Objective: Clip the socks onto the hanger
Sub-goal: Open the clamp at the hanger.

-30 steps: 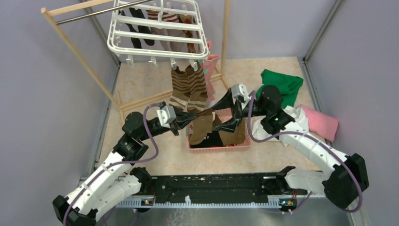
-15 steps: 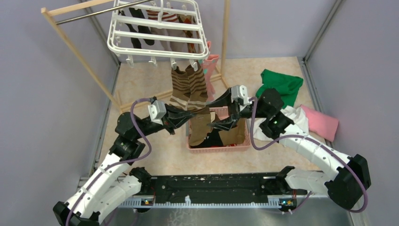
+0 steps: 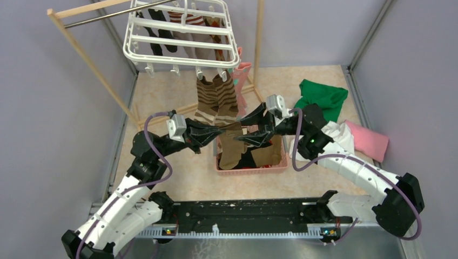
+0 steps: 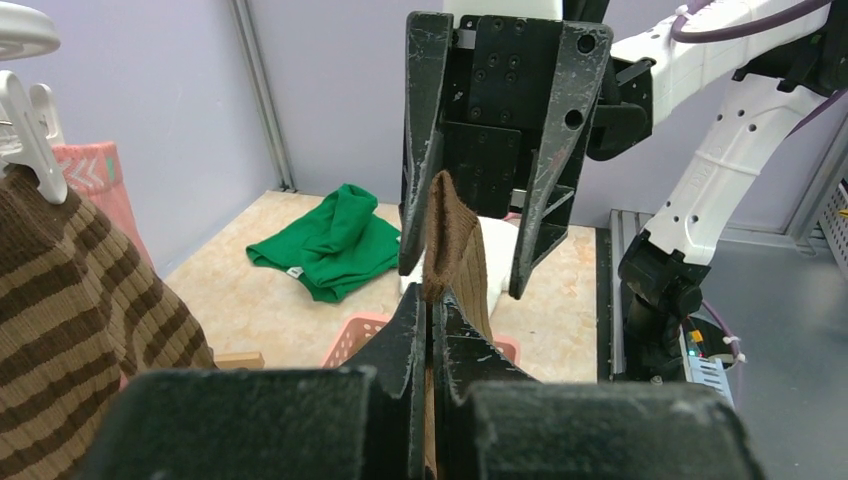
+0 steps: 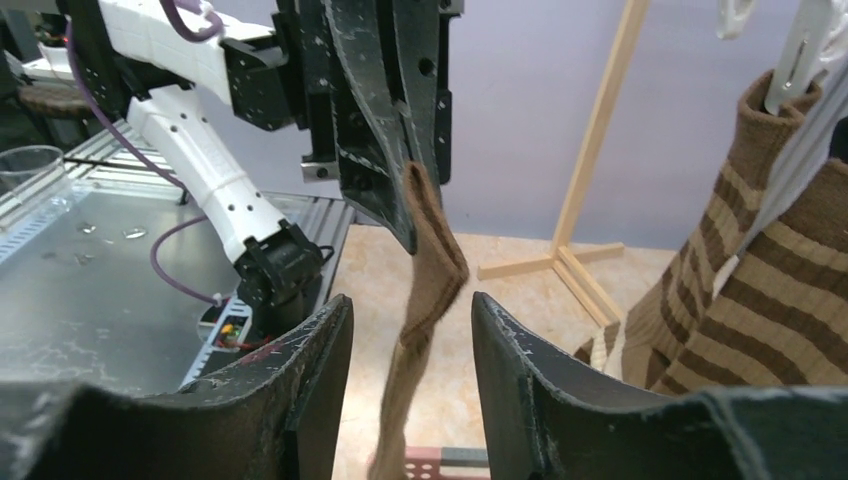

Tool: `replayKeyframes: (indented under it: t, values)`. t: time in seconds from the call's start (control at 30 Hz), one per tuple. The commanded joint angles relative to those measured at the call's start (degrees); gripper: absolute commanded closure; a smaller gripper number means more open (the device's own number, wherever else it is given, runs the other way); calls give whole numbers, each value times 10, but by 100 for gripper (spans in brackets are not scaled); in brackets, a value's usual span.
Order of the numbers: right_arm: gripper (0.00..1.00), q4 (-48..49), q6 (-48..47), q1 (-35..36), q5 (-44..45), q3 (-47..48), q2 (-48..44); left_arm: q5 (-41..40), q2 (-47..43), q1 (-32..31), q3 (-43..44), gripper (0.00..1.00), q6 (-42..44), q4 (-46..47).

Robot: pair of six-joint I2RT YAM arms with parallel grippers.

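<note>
Over the pink basket (image 3: 251, 169) the left tool (image 3: 220, 131) clenches the brown sock (image 3: 231, 149). At its 3 o'clock the closing right tool (image 3: 239, 133) straddles it; best to pinch close beside, edge taut.

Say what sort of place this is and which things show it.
Likely a robot lab cell staged as a laundry corner: the left arm and right arm stand at a walled-in table, with a white clip hanger on a wooden rack and a pink basket of socks.
</note>
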Motion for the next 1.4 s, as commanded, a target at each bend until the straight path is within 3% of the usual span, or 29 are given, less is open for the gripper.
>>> replayKeyframes:
  t: [0.0,0.1,0.3,0.43,0.7,0.9,0.97,1.1,1.17,1.23,1.3,1.37]
  values:
    - [55,59,26,13,6,17,3,-6,3,2,-10,100,-19,55]
    - [64,75,33,14,9,16,6,-11,1,3,-13,100,-23,60]
    - [98,80,30,15,7,22,10,-19,-1,4,-16,100,-29,67]
    - [100,71,19,15,8,26,12,-37,0,6,-23,100,-53,81]
    - [100,83,56,-7,24,31,12,-102,-68,55,-37,53,-55,-39]
    - [100,53,44,-16,29,32,8,-35,-96,152,-47,22,-95,-73]
    - [100,44,42,-16,26,35,7,-28,-88,170,-32,4,-101,-86]
    - [100,22,27,-18,24,36,4,9,-59,215,-5,1,-93,-93]
    - [100,22,24,-19,21,34,3,66,-35,255,-3,1,-112,-59]
    - [100,22,20,-19,17,32,2,143,-14,316,-21,1,-178,41]
    - [100,27,17,-20,12,29,2,225,14,399,-60,1,-311,230]
    - [100,34,15,-20,7,25,0,248,57,464,-98,1,-471,471]
